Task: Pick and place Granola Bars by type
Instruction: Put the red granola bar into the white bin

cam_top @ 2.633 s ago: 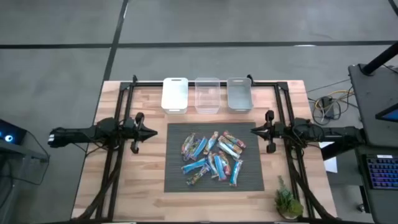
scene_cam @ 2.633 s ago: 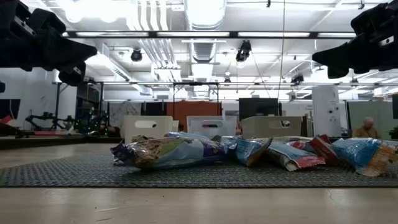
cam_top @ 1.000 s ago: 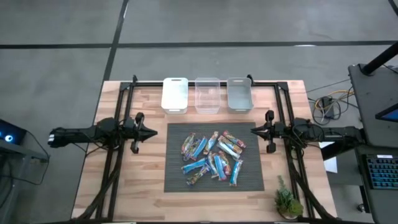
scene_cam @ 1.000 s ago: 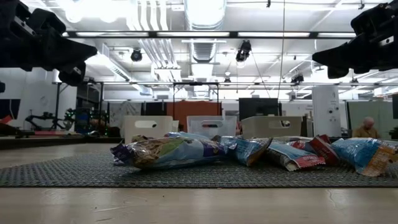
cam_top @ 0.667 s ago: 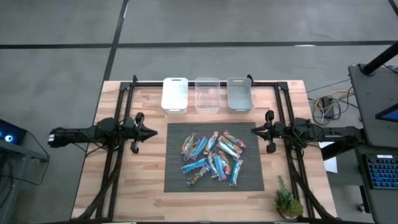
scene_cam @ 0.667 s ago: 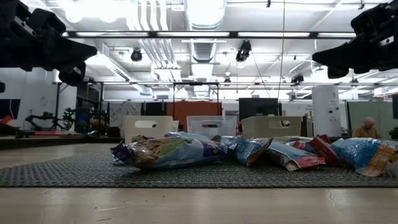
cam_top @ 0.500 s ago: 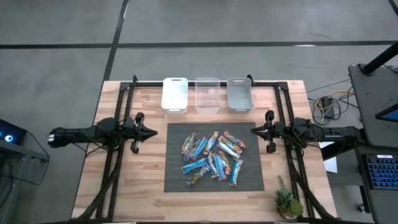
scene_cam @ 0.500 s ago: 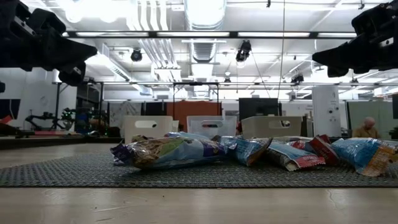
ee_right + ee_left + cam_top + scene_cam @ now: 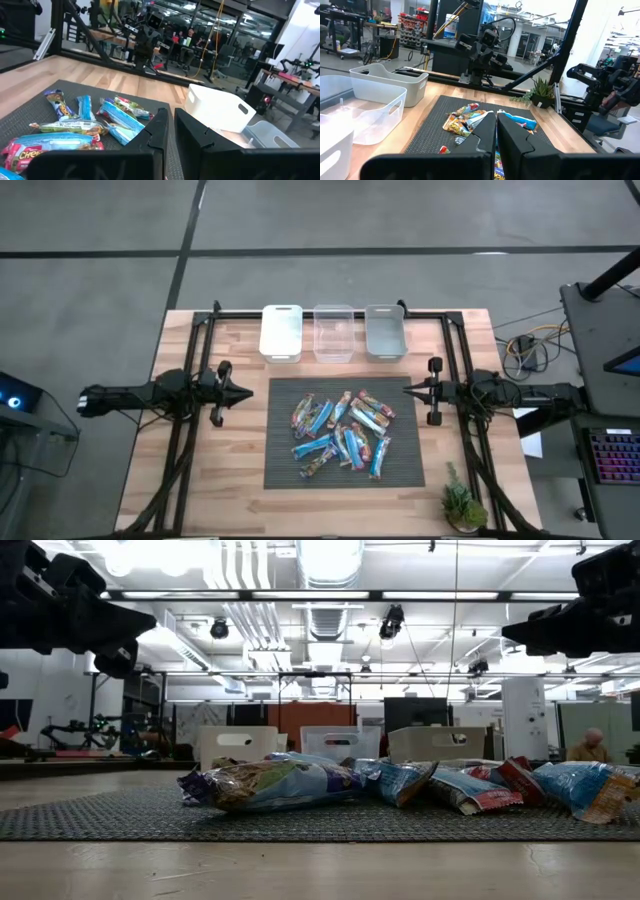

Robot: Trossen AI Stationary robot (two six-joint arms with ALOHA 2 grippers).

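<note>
Foil-wrapped Granola Bars (image 9: 343,436) lie heaped on the dark mat (image 9: 282,470) at the surface's (image 9: 220,490) centre, between the left claw (image 9: 243,392) and right claw (image 9: 409,390), both closed narrow and empty, raised beside the mat.

Granola Bars (image 9: 342,433) overlap; wrapper print too small.

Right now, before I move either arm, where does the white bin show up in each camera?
High view: white bin, leftmost of three bins at the table's far edge, beyond the dark mat.
Low view: behind the bars, left of centre.
Left wrist view: only a corner, at the lower left edge.
Right wrist view: right of centre, past the mat.
Shared landmark: the pile of granola bars on the mat.
</note>
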